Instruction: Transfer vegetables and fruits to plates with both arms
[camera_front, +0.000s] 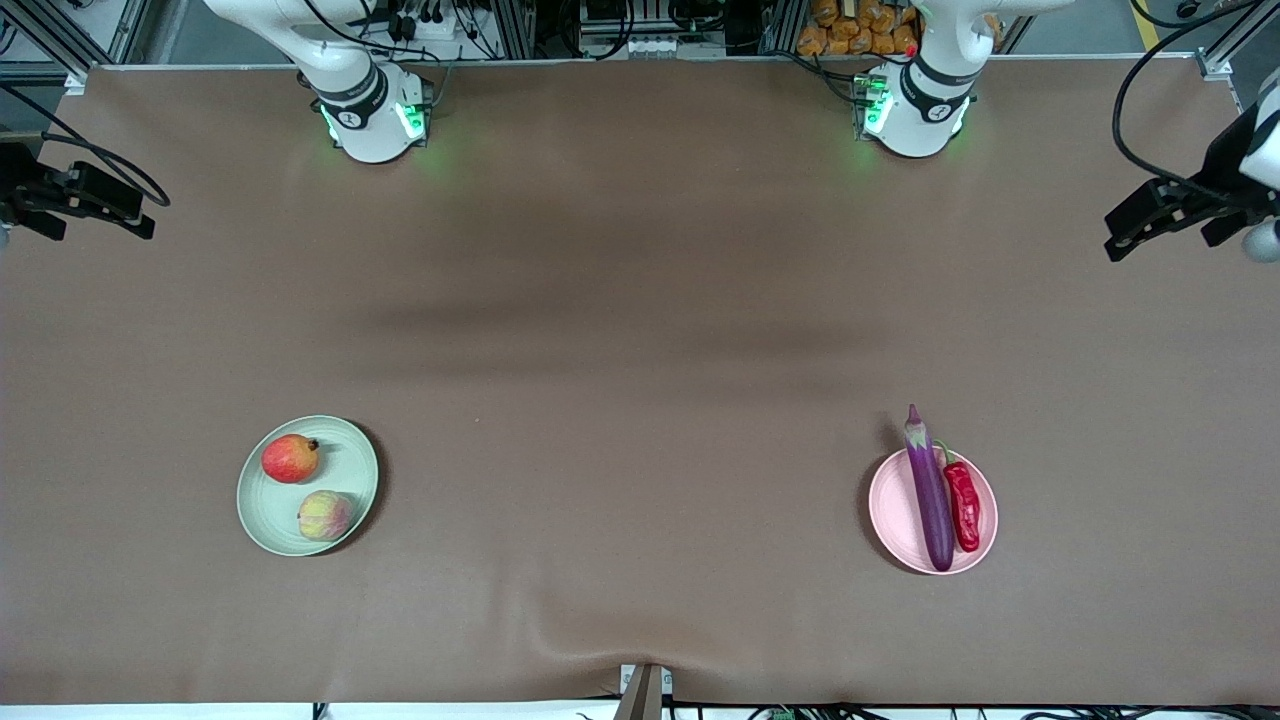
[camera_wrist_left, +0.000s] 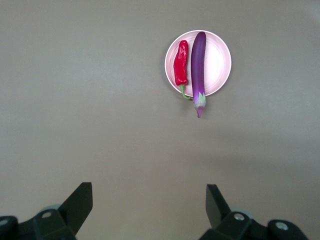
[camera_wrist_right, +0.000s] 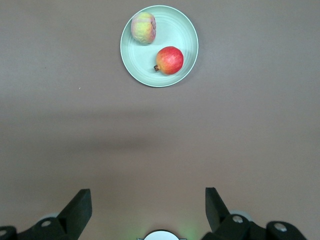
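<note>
The long purple eggplant (camera_front: 929, 493) lies on the pink plate (camera_front: 897, 515), toward the left arm's end of the table. It lies pointing from the robots to the front camera. Its pale stem end pokes over the plate's edge on the side nearer the robots. The red chili pepper (camera_front: 964, 506) lies just beside it, pointing the same way, with its green stem toward the robots too.

The red pomegranate (camera_front: 290, 458) and the peach (camera_front: 325, 515) sit on the green plate (camera_front: 355, 470), toward the right arm's end. The pomegranate's dark crown end points sideways.

The table (camera_front: 640, 320) is covered with a plain brown cloth. Metal frames and cables show along the edge by the robots.

The left gripper (camera_wrist_left: 149, 202) hangs wide open and holds nothing. The right gripper (camera_wrist_right: 148, 202) hangs wide open and empty too. Both arms wait up high at the table's ends.
</note>
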